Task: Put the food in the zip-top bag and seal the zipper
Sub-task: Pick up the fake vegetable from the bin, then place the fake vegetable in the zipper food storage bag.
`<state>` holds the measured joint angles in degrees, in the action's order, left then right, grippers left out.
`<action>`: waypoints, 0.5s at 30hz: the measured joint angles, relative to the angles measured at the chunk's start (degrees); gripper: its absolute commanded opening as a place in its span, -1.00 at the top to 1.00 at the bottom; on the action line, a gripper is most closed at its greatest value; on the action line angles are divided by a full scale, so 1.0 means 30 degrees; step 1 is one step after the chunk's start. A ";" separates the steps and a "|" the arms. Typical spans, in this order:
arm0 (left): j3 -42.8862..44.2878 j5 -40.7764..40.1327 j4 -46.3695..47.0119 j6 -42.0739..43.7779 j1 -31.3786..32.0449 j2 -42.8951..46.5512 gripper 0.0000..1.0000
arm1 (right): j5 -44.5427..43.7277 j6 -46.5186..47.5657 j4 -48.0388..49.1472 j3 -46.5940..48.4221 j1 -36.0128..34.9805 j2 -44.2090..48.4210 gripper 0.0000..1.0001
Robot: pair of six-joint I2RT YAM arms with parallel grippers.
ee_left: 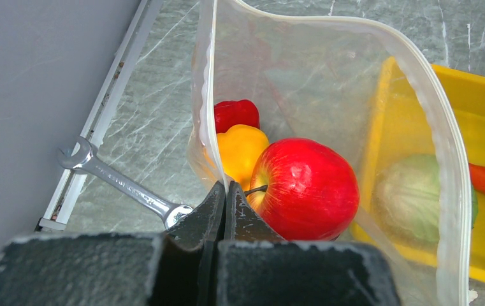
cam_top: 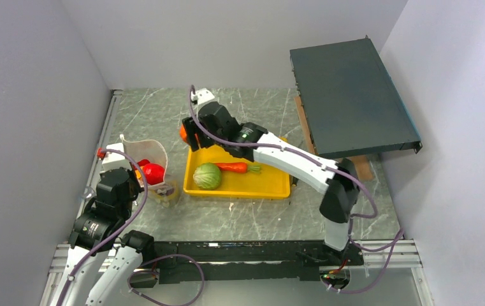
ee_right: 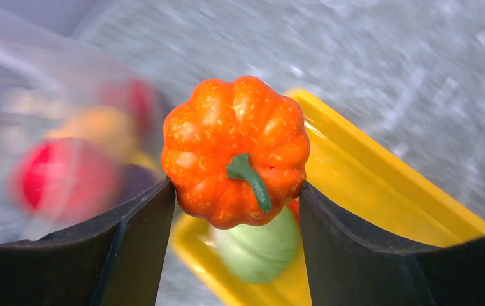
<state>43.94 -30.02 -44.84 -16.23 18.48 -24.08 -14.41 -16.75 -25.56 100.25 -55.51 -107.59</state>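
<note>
Marble table (cam_top: 259, 217) — pumpkin (ee_right: 234, 150) clamped aloft.

You had a yellow tray (cam_top: 266, 183) on the marbled table (cam_top: 163, 108), a wrench (ee_left: 122, 183) beside its left rail, and a dark flat panel (cam_top: 351, 95) back right, perhaps resting on cardboard.

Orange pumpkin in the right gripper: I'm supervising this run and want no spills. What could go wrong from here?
The pumpkin is pinched only at its rounded sides by the right gripper, so it might slip.
The left gripper holds the zip-top bag by one pinch of rim; the mouth may sag, and the pumpkin could catch its edge.
</note>
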 measured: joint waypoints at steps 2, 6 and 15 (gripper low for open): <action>0.0000 0.0000 0.0000 0.0000 0.0000 0.0000 1.00 | 0.1319 -0.0408 0.0838 0.0452 -0.0561 0.0940 1.00; 0.0000 -0.0007 -0.0007 -0.0007 0.0007 0.0087 1.00 | 0.4080 -0.1683 0.2973 0.1049 -0.1464 0.2113 1.00; 0.0000 -0.0015 -0.0058 -0.0058 0.0051 0.0474 1.00 | 0.7759 -0.4772 0.5683 0.3956 -0.2295 -0.1158 1.00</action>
<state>43.94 -30.06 -45.01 -16.40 18.63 -22.65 8.86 -31.07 -8.51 112.12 -62.39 -111.07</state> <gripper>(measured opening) 0.012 0.682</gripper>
